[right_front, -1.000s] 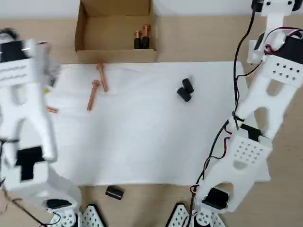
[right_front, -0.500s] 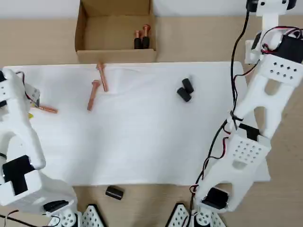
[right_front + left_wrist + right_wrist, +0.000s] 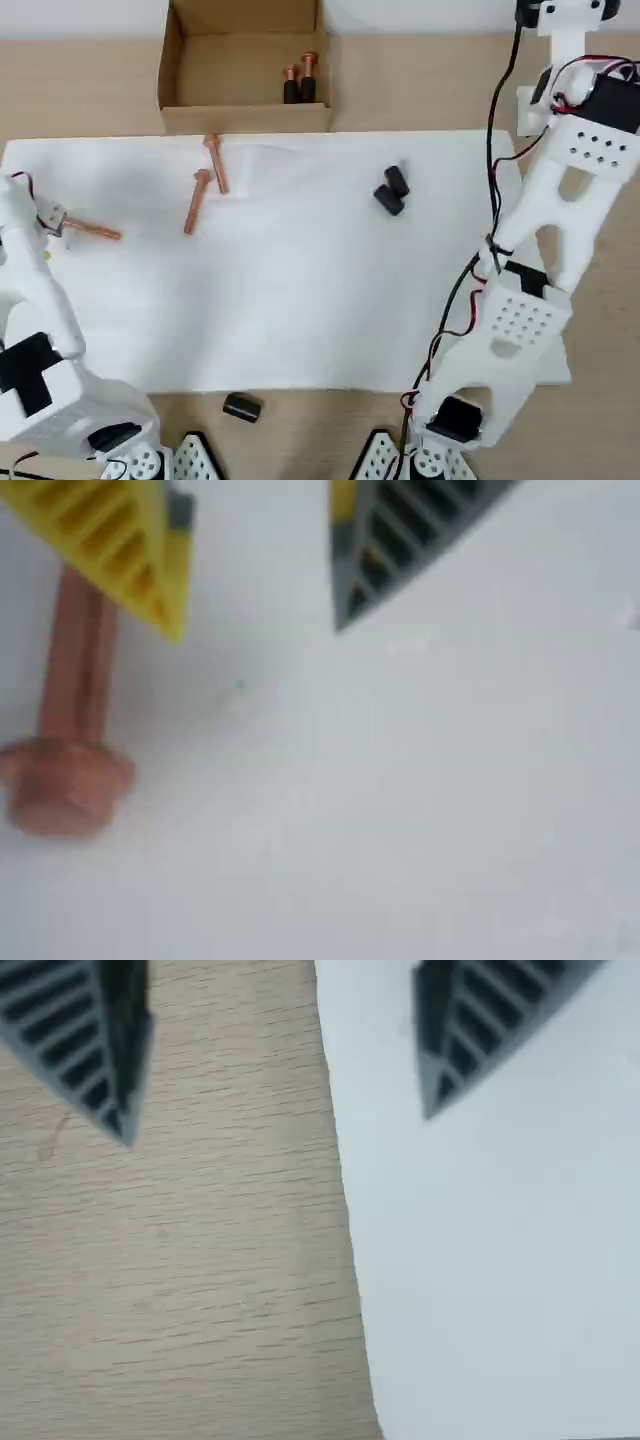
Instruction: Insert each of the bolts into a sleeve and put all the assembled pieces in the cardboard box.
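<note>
In the high view you see two assembled pieces (image 3: 298,80) already in the cardboard box (image 3: 225,70). Three bolts (image 3: 197,200) lie loose on the white cloth (image 3: 300,300), and three sleeves (image 3: 390,190) are not yet used.

In the left wrist view your left gripper (image 3: 258,628) is released. One bolt (image 3: 70,740) lies just beside its yellow finger (image 3: 110,540), outside the jaws.

In the right wrist view the right gripper (image 3: 278,1125) is released too and holds nothing, above the cloth's edge.

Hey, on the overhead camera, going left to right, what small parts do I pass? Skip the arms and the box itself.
lone bolt → bolt pair → lone sleeve on the bare table at the near edge → assembled pieces in the box → sleeve pair
</note>
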Robot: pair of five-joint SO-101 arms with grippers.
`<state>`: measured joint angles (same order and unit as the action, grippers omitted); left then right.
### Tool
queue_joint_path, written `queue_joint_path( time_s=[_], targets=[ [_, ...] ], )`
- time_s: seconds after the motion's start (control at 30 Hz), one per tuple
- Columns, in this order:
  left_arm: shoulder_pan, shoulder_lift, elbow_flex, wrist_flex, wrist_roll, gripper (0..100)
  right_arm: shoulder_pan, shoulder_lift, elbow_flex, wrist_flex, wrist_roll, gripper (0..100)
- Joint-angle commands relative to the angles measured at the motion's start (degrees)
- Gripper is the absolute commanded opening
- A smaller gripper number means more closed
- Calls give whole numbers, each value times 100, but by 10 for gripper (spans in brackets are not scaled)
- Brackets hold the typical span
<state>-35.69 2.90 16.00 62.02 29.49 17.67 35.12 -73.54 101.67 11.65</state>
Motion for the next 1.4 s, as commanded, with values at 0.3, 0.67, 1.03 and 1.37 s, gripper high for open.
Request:
queue_joint_path(
  time_s=[0.3, 0.67, 1.03, 1.37],
  targets=[
    [325, -303, -659, 334, -53, 116, -101, -444, -22, 79, 53, 224],
    [308, -259, -1468, 905, -53, 117, -92, -444, -31, 79, 53, 224],
    [325, 690, -1081, 167, -18, 115, -92, -444, -31, 79, 53, 224],
    [325, 3108, -2699, 756, -18, 115, -66, -444, -13, 79, 53, 224]
  ],
)
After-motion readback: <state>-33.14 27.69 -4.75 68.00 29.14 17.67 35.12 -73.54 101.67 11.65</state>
